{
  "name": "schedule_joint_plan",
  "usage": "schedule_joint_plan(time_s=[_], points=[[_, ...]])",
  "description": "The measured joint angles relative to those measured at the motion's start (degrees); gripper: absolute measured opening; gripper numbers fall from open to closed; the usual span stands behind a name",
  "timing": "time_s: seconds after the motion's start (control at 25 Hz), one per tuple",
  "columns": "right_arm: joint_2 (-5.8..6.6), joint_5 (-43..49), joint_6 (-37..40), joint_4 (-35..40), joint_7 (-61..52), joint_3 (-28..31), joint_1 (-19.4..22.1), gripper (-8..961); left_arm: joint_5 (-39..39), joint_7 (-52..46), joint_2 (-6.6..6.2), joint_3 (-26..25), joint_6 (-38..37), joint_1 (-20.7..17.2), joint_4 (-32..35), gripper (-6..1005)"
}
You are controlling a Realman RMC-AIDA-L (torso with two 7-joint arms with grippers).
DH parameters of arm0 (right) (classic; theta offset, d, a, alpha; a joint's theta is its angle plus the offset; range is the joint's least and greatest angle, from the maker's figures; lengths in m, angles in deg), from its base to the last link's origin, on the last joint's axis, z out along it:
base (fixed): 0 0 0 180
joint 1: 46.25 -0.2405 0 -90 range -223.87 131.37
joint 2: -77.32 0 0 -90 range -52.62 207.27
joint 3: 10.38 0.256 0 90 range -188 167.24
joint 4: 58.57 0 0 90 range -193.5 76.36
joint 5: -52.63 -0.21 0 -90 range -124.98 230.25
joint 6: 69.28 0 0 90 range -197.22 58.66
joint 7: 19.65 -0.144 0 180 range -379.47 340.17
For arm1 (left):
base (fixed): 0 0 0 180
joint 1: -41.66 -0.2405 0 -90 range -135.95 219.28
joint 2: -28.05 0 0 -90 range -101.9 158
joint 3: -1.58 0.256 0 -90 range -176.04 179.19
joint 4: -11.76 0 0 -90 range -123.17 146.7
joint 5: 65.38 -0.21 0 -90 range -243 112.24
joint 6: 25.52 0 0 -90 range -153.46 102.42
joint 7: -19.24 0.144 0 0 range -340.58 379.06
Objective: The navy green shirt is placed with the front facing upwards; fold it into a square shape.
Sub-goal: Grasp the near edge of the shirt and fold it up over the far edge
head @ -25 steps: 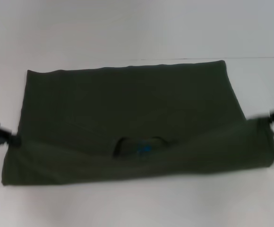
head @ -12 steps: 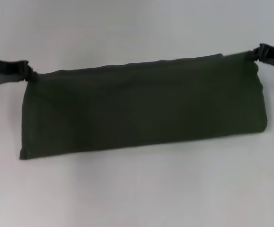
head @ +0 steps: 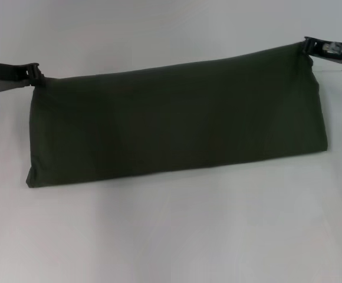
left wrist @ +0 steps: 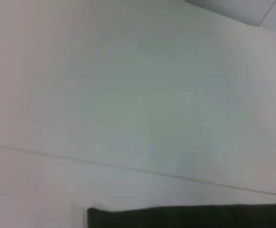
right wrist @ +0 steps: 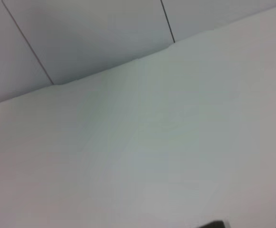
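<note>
head view: both claws, left claw (head: pixel 36 75) and right claw (head: pixel 308 47), clamped on navy green shirt (head: pixel 177 121) corners, farther back than before

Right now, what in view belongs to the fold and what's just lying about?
In the job:
- navy green shirt, folded into a long band
- left gripper at its far left corner
- right gripper at its far right corner

Lying about:
- nothing besides the white table

**Black grippers on silver wrists**

The left gripper (head: pixel 34 75) is a slim black piece on a rounded silver-grey wrist, with a thin dark cable looping beneath. The right gripper (head: pixel 308 46) is black too, its wrist silver with a teal-tinted face and a dark cable
</note>
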Motion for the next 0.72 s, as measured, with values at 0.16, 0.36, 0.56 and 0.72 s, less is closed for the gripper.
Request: schedule_joint_plan(time_s=[0.16,0.36,0.56,0.72], points=[[-0.03,0.04,-2.57,-1.19,-0.01,-2.02,-1.58,136,-0.01,-0.02,0.07,0.01,1.1,0.13,-0.08,36],[-0.03,0.05,-3.17,-1.34,-0.25,-2.34,-2.48,143,0.04,0.23,0.13,0.01,2.14,0.15,-0.09,37],[0.16,0.04,-3.31,-1.38,-0.45,-2.37,-2.59,150,0.32,0.59,0.16,0.01,3.04,0.18,0.08,37],[0.18,0.05,-3.7,-1.55,-0.54,-2.28,-2.53,155,0.36,0.81,0.35,0.01,3.88,0.54,-0.02,36]])
